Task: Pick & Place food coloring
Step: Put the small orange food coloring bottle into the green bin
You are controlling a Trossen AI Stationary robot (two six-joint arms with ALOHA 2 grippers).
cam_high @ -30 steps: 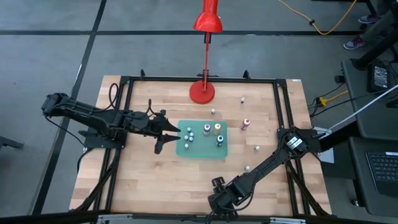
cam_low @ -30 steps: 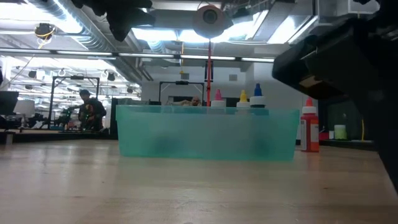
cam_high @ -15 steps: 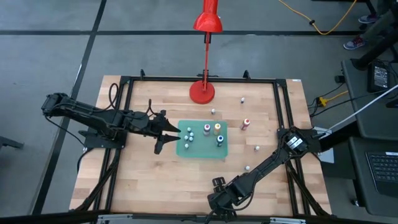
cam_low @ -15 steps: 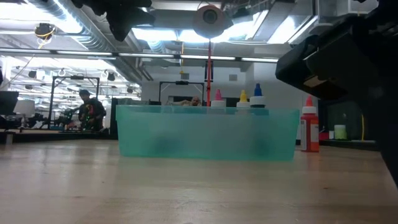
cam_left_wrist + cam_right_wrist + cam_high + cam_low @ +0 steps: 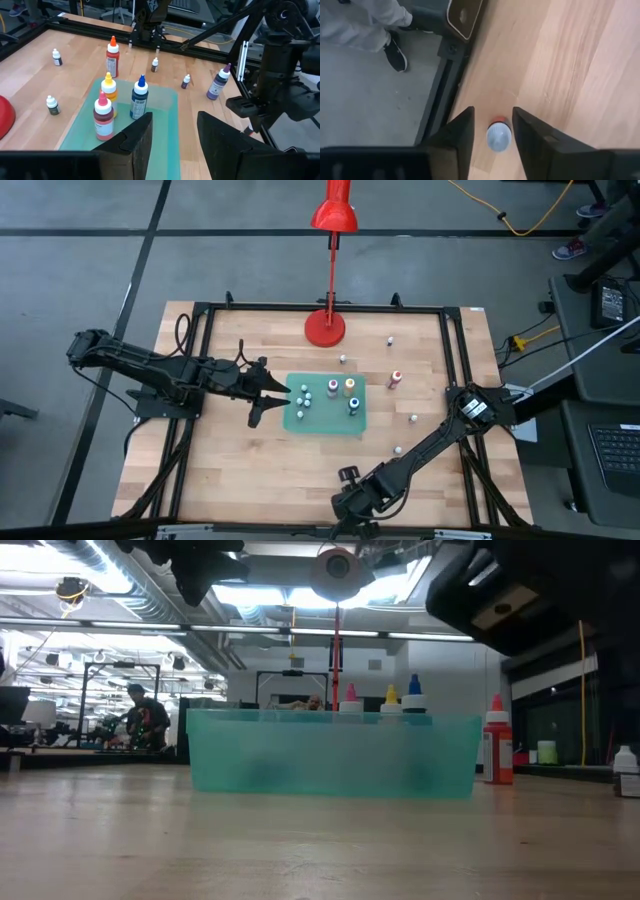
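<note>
Food coloring bottles stand in a teal tray [image 5: 325, 418]: pink cap [image 5: 102, 118], yellow cap [image 5: 108, 90] and blue cap [image 5: 140, 98]. More stand on the wood: a red one [image 5: 396, 380], a purple one [image 5: 218, 85] and tiny white-capped ones [image 5: 414, 418]. My left gripper [image 5: 270, 394] hovers open at the tray's left edge, holding nothing. My right gripper [image 5: 492, 135] is open near the table's near edge, pointing down. Its fingers stand on either side of a tiny bottle with a white cap and red rim [image 5: 498, 136], which stands on its base on the wood.
A tall red lamp [image 5: 326, 327] stands on its round base at the far edge. A black metal frame [image 5: 445, 85] rims the table; beyond it show a person's shoe and grey trouser leg [image 5: 395, 50]. Bare wood lies left of and in front of the tray.
The right arm has moved up at the low view's right side, uncovering a small white-capped bottle there. In the high view its gripper has crept slightly toward the table's left. The left arm has kept still.
</note>
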